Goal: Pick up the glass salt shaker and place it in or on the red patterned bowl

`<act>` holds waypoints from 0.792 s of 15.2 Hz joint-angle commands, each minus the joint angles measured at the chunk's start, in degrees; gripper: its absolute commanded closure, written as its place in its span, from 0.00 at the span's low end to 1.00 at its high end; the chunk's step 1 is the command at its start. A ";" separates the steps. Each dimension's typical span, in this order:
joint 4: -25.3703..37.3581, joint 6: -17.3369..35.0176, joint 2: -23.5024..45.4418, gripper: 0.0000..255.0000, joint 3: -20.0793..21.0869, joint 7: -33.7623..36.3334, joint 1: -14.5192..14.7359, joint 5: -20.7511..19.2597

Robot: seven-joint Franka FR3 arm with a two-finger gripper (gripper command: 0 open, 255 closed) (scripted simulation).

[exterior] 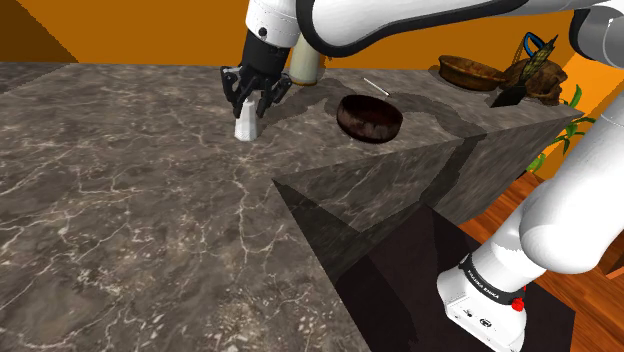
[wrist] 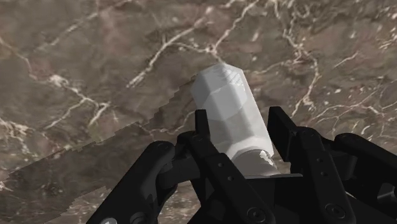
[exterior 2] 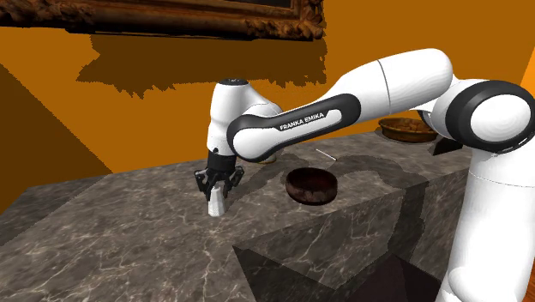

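A small white faceted salt shaker [exterior: 245,125] [exterior 2: 217,202] [wrist: 229,114] stands on the dark marble counter [exterior: 120,210], leaning a little. My black gripper [exterior: 250,105] [exterior 2: 218,184] [wrist: 240,121] comes down over it, and its fingers clasp the shaker's upper part from both sides. Whether the shaker's base still touches the counter I cannot tell. The dark reddish-brown bowl [exterior: 369,117] [exterior 2: 310,185] sits on the same counter, a short way toward the shoulder view's right of the shaker, and holds nothing.
A pale grey-green bottle stands just behind the arm. A thin white stick [exterior: 377,87] lies beyond the bowl. A wooden bowl [exterior: 470,70] and a dark basket [exterior: 530,75] sit at the counter's far right end. The counter drops off at the shoulder view's lower right.
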 commanded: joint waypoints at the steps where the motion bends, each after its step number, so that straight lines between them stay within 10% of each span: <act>1: -0.01 0.00 0.02 1.00 0.00 0.00 0.00 0.00; 12: 3.92 -4.40 -0.59 1.00 0.14 -0.78 0.00 0.75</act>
